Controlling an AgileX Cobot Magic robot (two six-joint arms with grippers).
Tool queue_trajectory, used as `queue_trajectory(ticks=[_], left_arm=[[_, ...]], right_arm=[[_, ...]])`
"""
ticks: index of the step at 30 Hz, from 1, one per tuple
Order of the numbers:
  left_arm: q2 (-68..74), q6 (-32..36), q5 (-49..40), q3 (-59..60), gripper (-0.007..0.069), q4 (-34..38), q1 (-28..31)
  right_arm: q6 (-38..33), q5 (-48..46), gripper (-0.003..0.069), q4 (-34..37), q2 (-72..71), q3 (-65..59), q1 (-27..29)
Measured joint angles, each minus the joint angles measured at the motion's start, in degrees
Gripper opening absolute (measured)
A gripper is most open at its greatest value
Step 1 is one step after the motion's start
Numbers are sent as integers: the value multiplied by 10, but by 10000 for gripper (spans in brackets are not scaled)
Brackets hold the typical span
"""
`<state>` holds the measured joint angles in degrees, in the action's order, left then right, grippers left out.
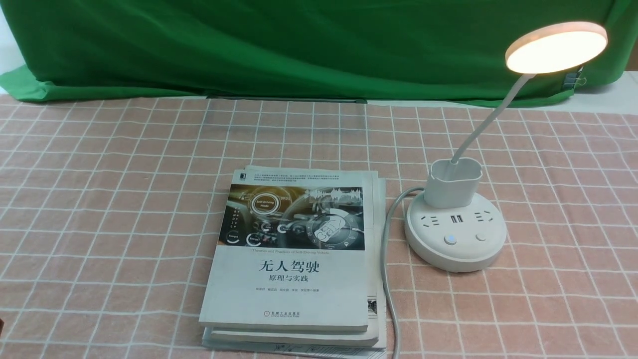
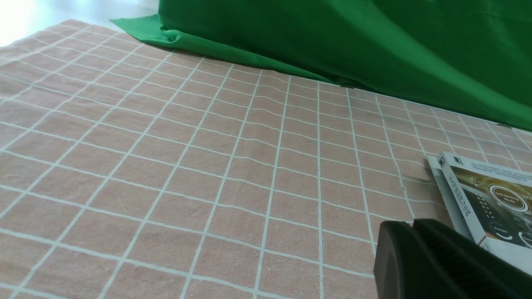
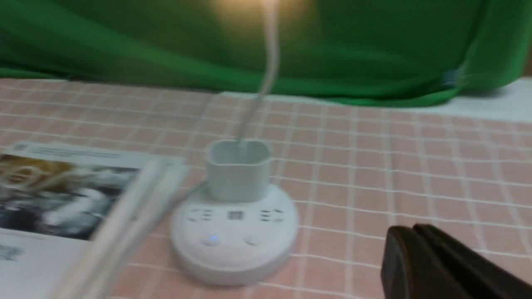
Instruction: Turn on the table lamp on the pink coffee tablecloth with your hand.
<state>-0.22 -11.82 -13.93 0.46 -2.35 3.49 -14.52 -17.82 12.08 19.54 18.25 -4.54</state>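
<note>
Front view: white table lamp with round socket base point(image 1: 456, 232), glowing disc head, on pink white-gridded tablecloth point(image 1: 124, 199), right of stacked paper books point(image 1: 289, 259); neither gripper visible. Wrist views add black right gripper point(image 3: 415, 232), black left gripper point(image 2: 409, 226), fingers together on both. Left wrist view: books, no lamp.

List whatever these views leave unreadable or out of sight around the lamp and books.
- Cable: its far end is cut off by the front view's bottom edge.
- Lower books: their covers are mostly hidden by the top book in the front view.
- Lamp head: cut off by the right wrist view's top edge.
- Button markings on the lamp base: blurred in the right wrist view.
</note>
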Motion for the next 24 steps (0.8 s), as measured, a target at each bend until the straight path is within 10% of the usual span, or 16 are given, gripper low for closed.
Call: queue_trajectory(ticks=[6, 24], left_arm=[[0, 0, 0, 0, 19, 0, 0], [0, -1, 0, 0, 19, 0, 0]], right_arm=[[-17, 85, 27, -2, -148, -175, 8], [-17, 33, 47, -10, -195, -187, 10]])
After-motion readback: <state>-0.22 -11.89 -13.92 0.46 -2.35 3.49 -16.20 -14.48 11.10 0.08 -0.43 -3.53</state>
